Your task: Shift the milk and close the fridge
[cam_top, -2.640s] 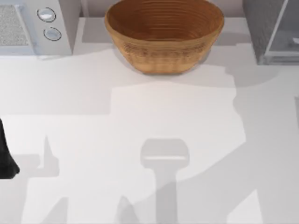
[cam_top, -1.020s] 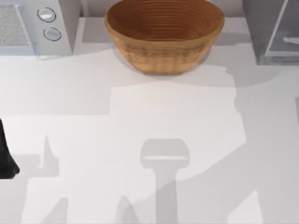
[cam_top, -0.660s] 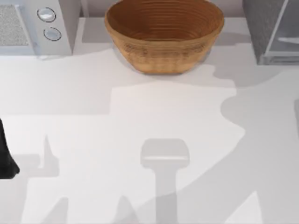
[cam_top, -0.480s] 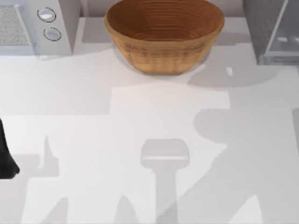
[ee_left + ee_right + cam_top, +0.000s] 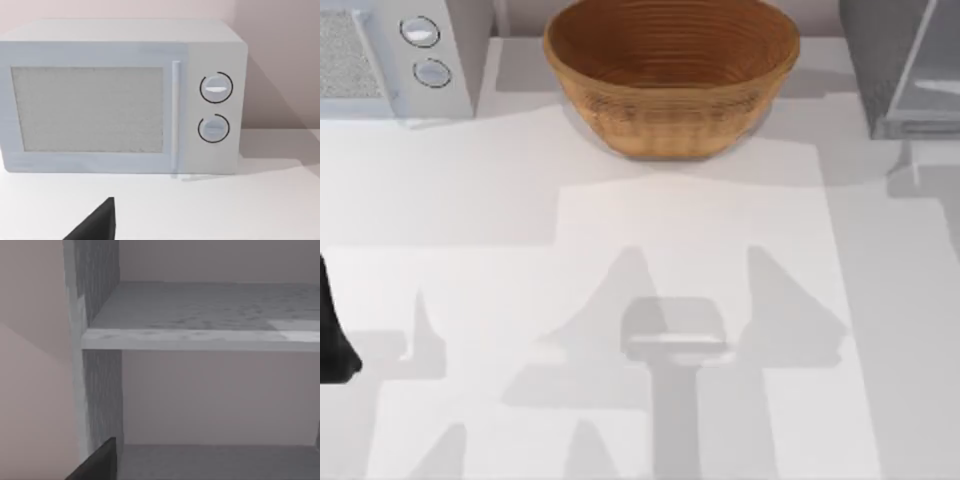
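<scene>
Tool state on either arm I cannot tell. My left arm (image 5: 334, 335) sits at the left edge of the top view, over the white bench (image 5: 640, 220). On the bench, a microwave (image 5: 390, 55) stands upper left, a woven basket (image 5: 670, 70) upper centre, the fridge (image 5: 905, 65) upper right. My right wrist view faces a bare fridge shelf (image 5: 200, 315) and pale back wall.

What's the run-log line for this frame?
left arm: parked, table's left edge, facing microwave | right wrist: faces open fridge shelf | basket: back centre
</scene>
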